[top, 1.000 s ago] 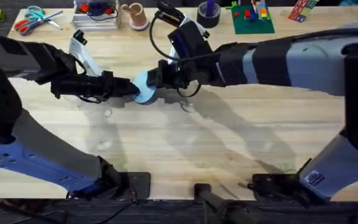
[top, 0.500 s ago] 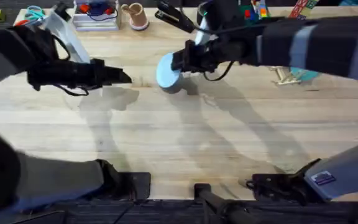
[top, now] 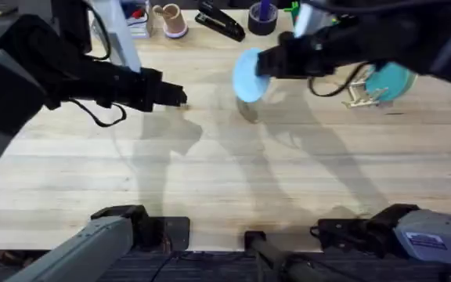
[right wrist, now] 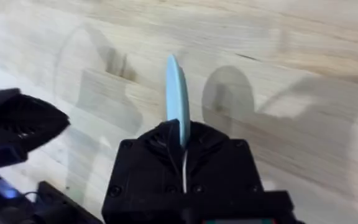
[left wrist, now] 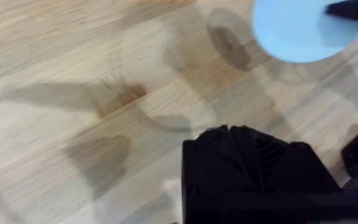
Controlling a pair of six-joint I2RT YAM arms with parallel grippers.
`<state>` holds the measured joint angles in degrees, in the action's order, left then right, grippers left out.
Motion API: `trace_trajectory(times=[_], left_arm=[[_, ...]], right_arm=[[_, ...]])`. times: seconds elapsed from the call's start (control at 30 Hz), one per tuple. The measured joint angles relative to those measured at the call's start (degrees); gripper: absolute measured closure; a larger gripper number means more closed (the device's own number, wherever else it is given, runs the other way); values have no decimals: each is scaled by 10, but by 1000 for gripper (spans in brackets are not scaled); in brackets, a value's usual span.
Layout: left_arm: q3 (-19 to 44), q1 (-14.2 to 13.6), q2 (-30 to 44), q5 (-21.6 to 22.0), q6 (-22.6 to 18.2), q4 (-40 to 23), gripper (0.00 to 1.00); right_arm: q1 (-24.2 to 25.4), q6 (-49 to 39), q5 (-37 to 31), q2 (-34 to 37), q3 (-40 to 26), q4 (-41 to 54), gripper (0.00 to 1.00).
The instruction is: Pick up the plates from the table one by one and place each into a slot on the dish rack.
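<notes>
A light blue plate (top: 247, 75) hangs above the table (top: 225, 172), and my right gripper (top: 268, 63) is shut on its rim. In the right wrist view the plate (right wrist: 174, 93) stands edge-on between the right gripper (right wrist: 181, 134) fingers. To the right stands the dish rack (top: 360, 95) with a teal plate (top: 390, 80) upright in it. My left gripper (top: 177, 96) sits left of the blue plate, apart from it, shut and holding nothing. In the left wrist view the left gripper (left wrist: 229, 132) has its fingers together, with the blue plate (left wrist: 294, 31) farther off.
Along the back edge lie a black stapler (top: 221, 21), a dark tape roll (top: 262, 17) and a tan cup (top: 171, 19). Bare wooden planks span the middle and front of the table.
One second ago both grippers met at the blue plate. The right gripper has since carried it up and to the right toward the rack, while the left gripper stays behind, apart from it.
</notes>
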<state>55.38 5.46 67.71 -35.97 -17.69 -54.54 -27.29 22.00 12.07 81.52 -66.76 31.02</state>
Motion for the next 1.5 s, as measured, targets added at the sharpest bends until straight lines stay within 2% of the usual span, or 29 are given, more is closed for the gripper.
trace_trajectory(times=[0.2,0.5,0.67,0.83,0.87,0.9,0.93,1.07,1.1,1.17,1.33,1.5], left_arm=[[39,-87,-38,79,60,-1,961],[102,-207,-44,195,131,-14,961],[121,-253,-44,255,156,-33,961],[126,-280,-44,278,167,-36,961],[126,-283,-44,281,166,-36,923],[126,-284,-44,283,168,-36,840],[126,-284,-44,284,169,-37,714],[126,-284,-44,287,171,-37,77],[126,-284,-44,287,174,-38,30],[126,-284,-44,288,175,-38,8],[126,-284,-44,288,175,-37,6],[126,-284,-44,290,175,-36,6]], right_arm=[[36,-43,-28,-75,0,91,972],[111,-116,-44,-162,-17,230,971],[138,-167,-48,-172,-71,311,972],[146,-197,-76,-172,-120,358,971],[146,-202,-81,-172,-127,362,971],[146,-206,-84,-172,-132,366,971],[146,-210,-87,-172,-135,369,971],[146,-225,-95,-172,-141,394,971],[146,-226,-96,-172,-141,400,971],[146,-234,-97,-172,-141,411,972],[146,-256,-104,-172,-148,439,971],[146,-268,-143,-172,-180,465,972]])
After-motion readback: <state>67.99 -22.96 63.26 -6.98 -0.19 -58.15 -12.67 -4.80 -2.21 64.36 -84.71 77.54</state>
